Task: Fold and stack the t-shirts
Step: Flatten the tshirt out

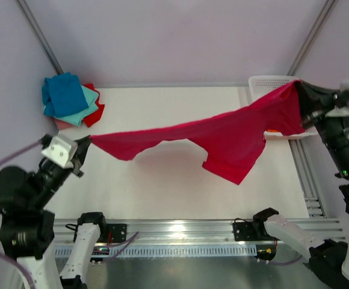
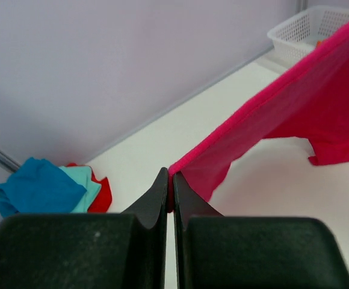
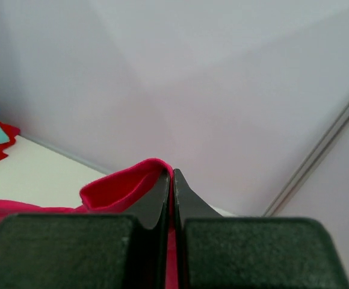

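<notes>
A large crimson t-shirt [image 1: 222, 135] hangs stretched in the air across the table between my two grippers. My left gripper [image 1: 85, 144] is shut on its left end; the left wrist view shows the cloth [image 2: 283, 108] pinched at my fingertips [image 2: 171, 176]. My right gripper [image 1: 298, 90] is shut on its right end, raised over the basket; the right wrist view shows a fold of the cloth [image 3: 117, 186] at the jaws [image 3: 172, 176]. A sleeve hangs down in the middle. A pile of folded tees, blue [image 1: 63, 93] on teal on red, lies at the back left corner.
A white lattice basket [image 1: 269, 84] stands at the back right, with something orange [image 1: 272, 130] showing under the crimson cloth; it also shows in the left wrist view [image 2: 304, 27]. Grey walls enclose the back and sides. A metal rail runs along the table's near edge.
</notes>
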Robot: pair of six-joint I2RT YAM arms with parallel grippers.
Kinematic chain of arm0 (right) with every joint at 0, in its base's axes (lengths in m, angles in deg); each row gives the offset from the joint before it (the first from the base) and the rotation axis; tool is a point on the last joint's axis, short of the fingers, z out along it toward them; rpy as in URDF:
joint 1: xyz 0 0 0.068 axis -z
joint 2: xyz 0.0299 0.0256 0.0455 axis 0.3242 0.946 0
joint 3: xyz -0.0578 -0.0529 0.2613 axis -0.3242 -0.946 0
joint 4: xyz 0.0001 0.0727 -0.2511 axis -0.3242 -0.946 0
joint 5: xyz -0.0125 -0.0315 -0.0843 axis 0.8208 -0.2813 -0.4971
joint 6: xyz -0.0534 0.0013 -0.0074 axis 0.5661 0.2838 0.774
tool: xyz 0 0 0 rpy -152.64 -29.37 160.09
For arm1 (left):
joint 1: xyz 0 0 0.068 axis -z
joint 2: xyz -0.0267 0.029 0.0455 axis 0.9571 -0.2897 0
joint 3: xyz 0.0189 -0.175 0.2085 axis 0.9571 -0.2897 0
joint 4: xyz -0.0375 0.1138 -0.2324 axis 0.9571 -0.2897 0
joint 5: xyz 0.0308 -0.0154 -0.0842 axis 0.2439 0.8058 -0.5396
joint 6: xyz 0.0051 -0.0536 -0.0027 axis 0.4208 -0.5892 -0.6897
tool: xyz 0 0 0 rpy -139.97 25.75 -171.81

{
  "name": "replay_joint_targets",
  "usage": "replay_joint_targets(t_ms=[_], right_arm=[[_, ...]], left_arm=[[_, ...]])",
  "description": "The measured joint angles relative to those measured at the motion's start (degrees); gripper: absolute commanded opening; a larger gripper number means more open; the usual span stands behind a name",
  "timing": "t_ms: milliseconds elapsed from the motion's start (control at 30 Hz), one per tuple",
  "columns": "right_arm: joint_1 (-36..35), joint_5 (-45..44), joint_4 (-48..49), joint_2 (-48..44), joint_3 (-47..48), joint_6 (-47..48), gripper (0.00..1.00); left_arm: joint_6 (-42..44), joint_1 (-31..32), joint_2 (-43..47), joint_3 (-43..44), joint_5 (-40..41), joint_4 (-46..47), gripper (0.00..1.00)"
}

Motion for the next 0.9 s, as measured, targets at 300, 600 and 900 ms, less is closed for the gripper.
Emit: replay_joint_targets(t_ms=[300, 600, 900], right_arm=[[2.8, 17.6, -5.6, -18.0, -13.7, 3.0, 0.03], [13.5, 24.7, -6.0, -28.3, -20.3, 6.1, 0.03], [18.1, 22.1, -1.7, -27.9, -21.9, 2.8, 0.03]], left_arm=[[-3.6, 0.0, 12.2, -1.1, 2.4, 0.9, 0.00], [-0.6, -1.7, 17.0, -2.0, 3.7, -6.1, 0.00], [-4.2, -4.7, 14.4, -5.2, 9.9, -4.3, 0.00]])
